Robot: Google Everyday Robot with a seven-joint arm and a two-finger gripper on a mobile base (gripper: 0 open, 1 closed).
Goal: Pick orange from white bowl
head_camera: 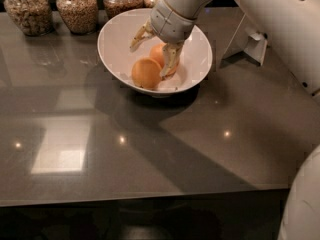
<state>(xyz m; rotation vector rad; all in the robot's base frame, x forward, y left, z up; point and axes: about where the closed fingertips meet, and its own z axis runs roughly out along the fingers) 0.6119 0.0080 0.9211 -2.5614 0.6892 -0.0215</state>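
The white bowl stands on the dark grey counter at the back centre. Two oranges lie in it. The paler orange is at the front left. The deeper-hued twin lies just behind it to the right, partly hidden by a finger. My gripper hangs open inside the bowl, right over the oranges. One finger is above the bowl's left inner wall. The other finger reaches down in front of the twin, next to the paler orange's right side. It holds nothing.
Several glass jars of grain line the counter's back edge behind the bowl. A white stand is at the right of the bowl. My white arm crosses the upper right. The counter's front edge runs along the bottom.
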